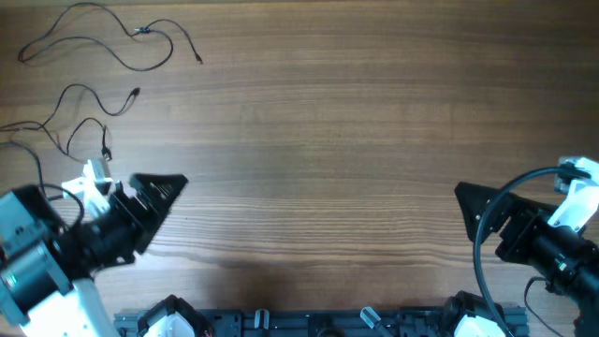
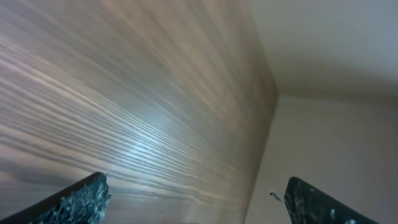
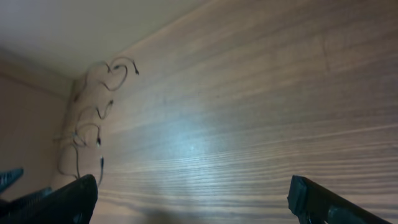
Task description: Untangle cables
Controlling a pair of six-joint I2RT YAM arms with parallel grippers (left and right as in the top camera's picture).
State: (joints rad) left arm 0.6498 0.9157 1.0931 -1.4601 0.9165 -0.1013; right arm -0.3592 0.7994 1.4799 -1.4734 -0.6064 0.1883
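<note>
Thin black cables lie as loose separate squiggles at the table's far left. One cable (image 1: pixel 103 37) runs along the top left, another (image 1: pixel 89 117) curls below it near the left arm. They also show far off in the right wrist view (image 3: pixel 99 112). My left gripper (image 1: pixel 164 192) is open and empty, just right of the lower cable; its wrist view (image 2: pixel 196 199) shows only bare wood between the fingers. My right gripper (image 1: pixel 468 201) is open and empty at the table's right side (image 3: pixel 193 199), far from the cables.
The wooden table (image 1: pixel 328 140) spans the view. A dark rail with arm bases (image 1: pixel 309 323) runs along the front edge. A thick black robot cable (image 1: pixel 491 220) loops over the right arm. The table's far edge meets a pale wall (image 2: pixel 336 74).
</note>
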